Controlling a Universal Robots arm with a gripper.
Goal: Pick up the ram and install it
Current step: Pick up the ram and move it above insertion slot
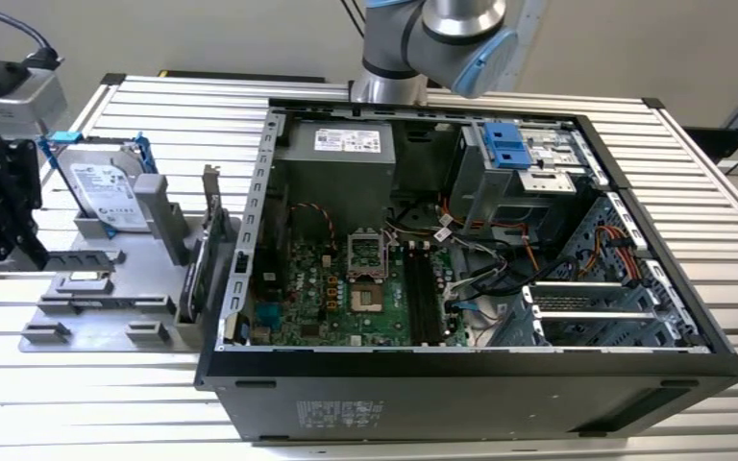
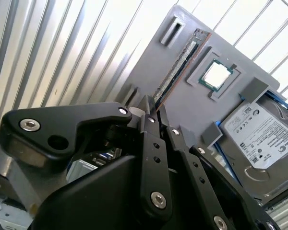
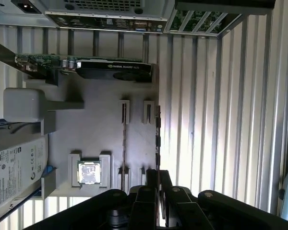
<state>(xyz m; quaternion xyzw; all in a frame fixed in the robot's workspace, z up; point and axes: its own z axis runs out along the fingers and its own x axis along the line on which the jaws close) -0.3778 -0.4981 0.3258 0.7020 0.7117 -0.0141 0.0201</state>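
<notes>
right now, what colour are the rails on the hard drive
Blue; the rails on the hard drive show best in the exterior view.

My arm (image 1: 453, 38) stands at the far side of the exterior view, a silver tube ending in a blue-capped joint (image 1: 491, 53). In both wrist views my black claw (image 3: 158, 177) (image 2: 152, 106) stretches out ahead of the cameras, its bolted link bars converging toward the tip.

Near end of ram (image 2: 176, 69) hidden behind gripper (image 2: 151, 109) in the second wrist view, contact between them not made out, hard drive (image 2: 259, 139) cut off by picture edge, card (image 3: 110, 69) clipped at one end, arm (image 1: 453, 38) cut off above in the exterior view
</notes>
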